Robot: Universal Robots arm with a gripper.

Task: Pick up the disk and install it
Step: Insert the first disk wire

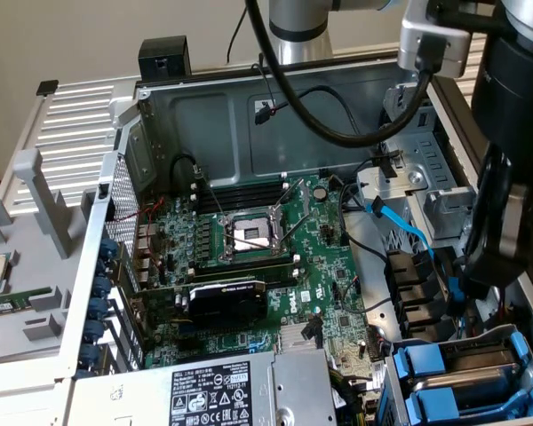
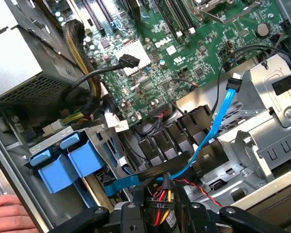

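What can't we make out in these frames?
Blue carriers: what they hold, exterior view, cut by frame edge.
Gripper: what it touches, exterior view, hidden by its own dark body.
Hand: what it does, wrist view, cut by frame edge.
Power supply label: text too small, exterior view.

Black bay slots (image 2: 179, 136) partly blocked: blue cable (image 2: 222, 121) crosses them, red-yellow wires (image 2: 160, 196) bunch right at the hand (image 2: 160, 219). Blue carriers (image 2: 63, 162) fill the corner bay. Person's fingers (image 2: 7, 213) at case edge (image 2: 5, 162). Open room over motherboard (image 2: 184, 58).

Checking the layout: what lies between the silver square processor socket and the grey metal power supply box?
The black rectangular graphics card lies there, seen in the exterior view.
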